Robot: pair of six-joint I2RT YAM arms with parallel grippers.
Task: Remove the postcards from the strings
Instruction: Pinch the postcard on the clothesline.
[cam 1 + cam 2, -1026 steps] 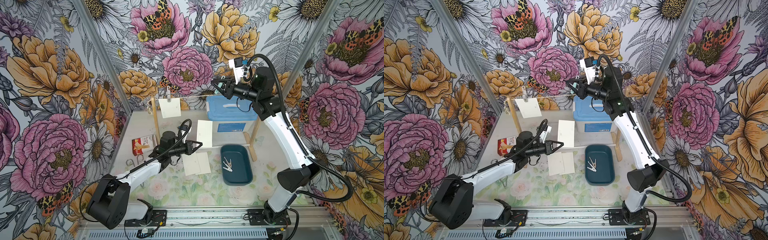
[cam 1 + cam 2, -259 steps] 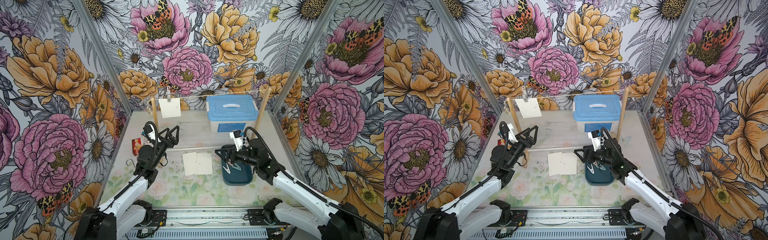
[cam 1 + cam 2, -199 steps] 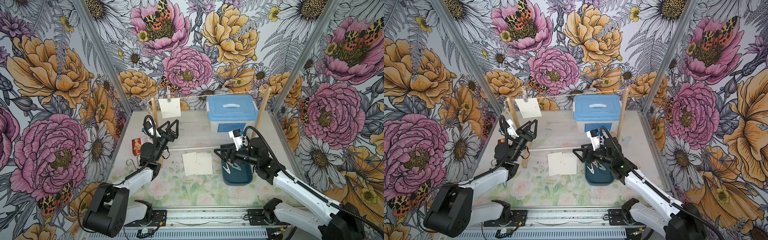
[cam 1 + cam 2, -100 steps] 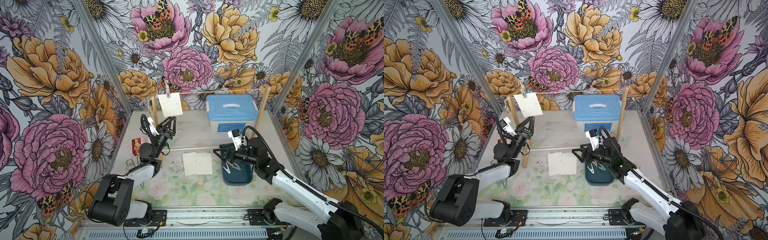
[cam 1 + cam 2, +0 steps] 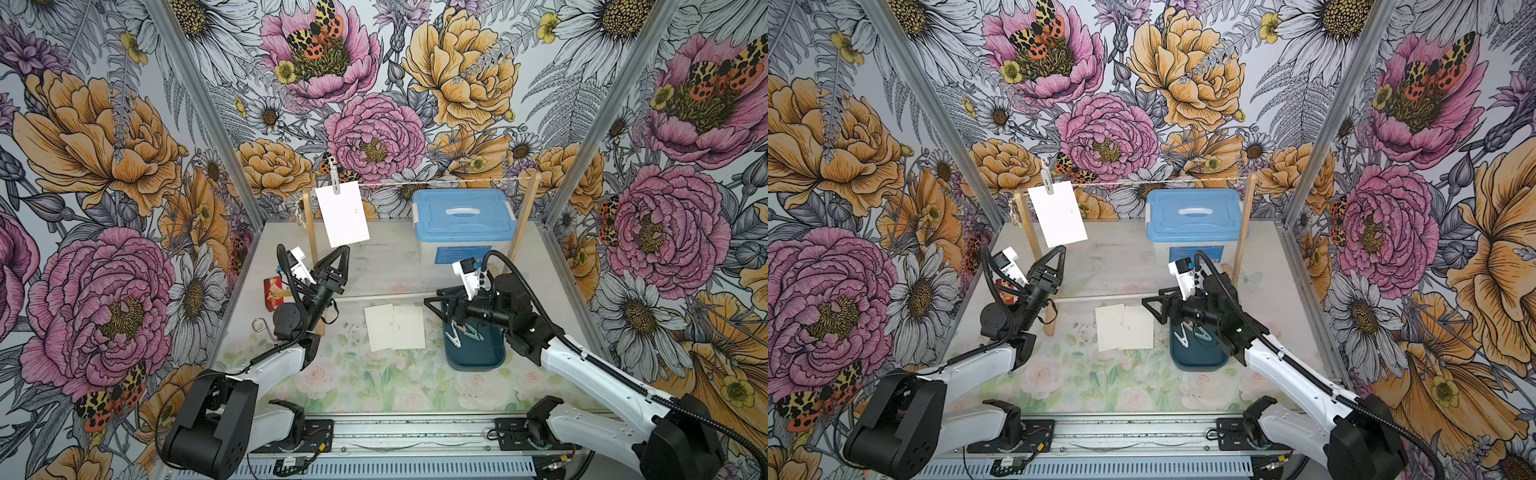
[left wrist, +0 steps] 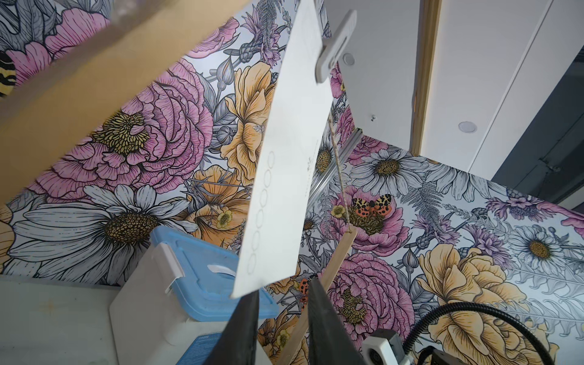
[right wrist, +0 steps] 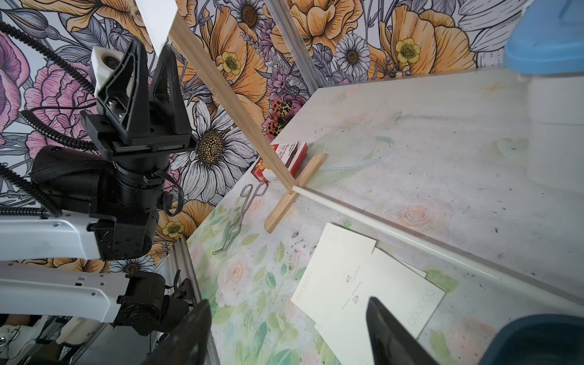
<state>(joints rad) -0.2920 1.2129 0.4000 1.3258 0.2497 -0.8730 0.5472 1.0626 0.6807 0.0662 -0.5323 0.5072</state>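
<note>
left gripper (image 5: 341, 249): jaws a narrow gap apart, lower edge of hanging postcard (image 5: 343, 214) just beyond their tips, at table (image 5: 374, 266) 11 o'clock | string (image 5: 436, 182): that one card pegged | right gripper (image 5: 431, 296): jaws wide, empty, 3 o'clock of loose postcards (image 5: 395, 326) mid-table

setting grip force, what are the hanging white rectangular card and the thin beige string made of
Hanging white rectangular card: probably matte paper or thin cardstock; its edge looks very thin, slightly bowed. Thin beige string: twisted fibre twine, spiral strands visible.
</note>
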